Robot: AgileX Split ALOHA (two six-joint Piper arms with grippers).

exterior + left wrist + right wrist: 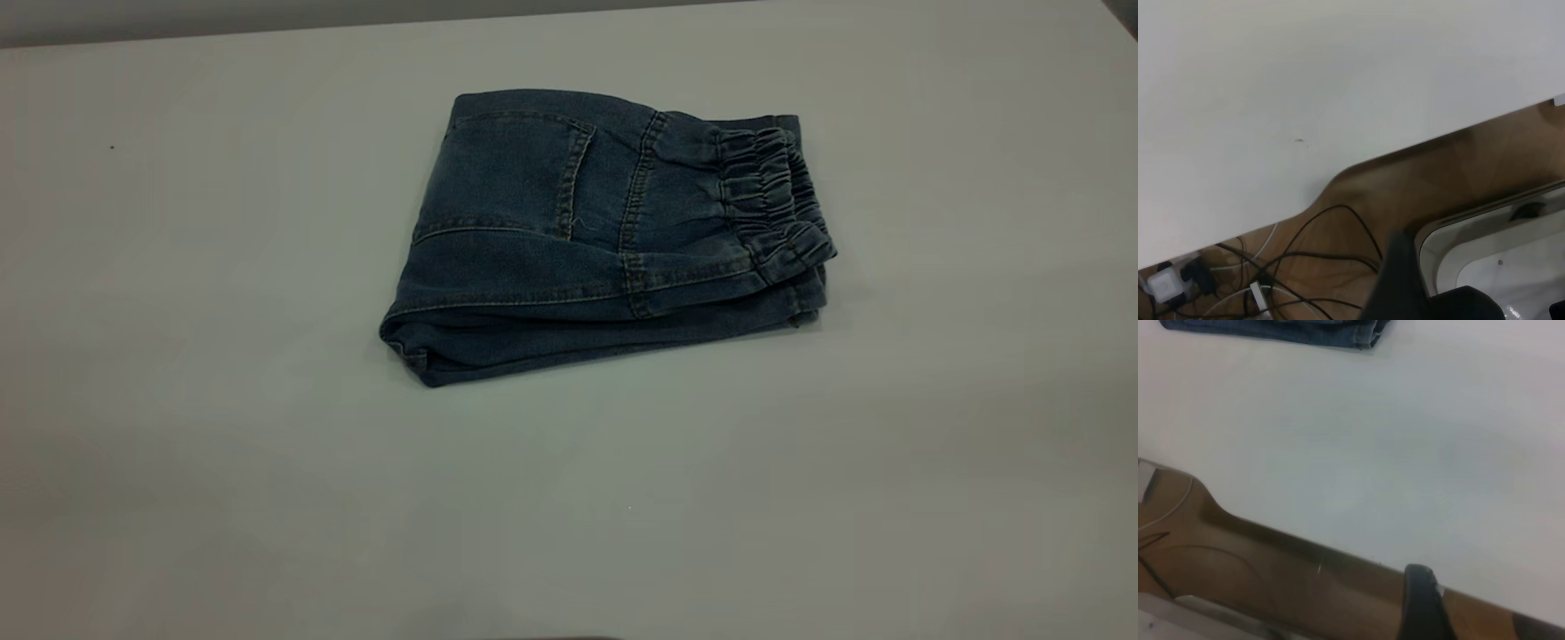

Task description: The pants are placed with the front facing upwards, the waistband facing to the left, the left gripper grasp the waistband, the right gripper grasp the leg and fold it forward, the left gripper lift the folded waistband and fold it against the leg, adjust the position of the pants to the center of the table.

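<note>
The pants [605,240] lie folded into a compact blue denim bundle near the middle of the table [222,498]. A patch pocket faces up. The gathered waistband [772,197] sits on top at the bundle's right end. Neither arm shows in the exterior view. My left gripper [1479,272] hangs off the table's edge [1338,175] over the floor, fingers apart and holding nothing. My right gripper [1478,597] is also back at the table's edge [1338,550], fingers apart and holding nothing. Far across the surface, the right wrist view catches a strip of the pants [1271,330].
Below the left gripper the wooden floor carries black cables [1318,257], a white plug block [1163,285] and a white curved housing [1485,247]. More floor and a cable [1178,553] show under the right gripper. Bare table surrounds the pants.
</note>
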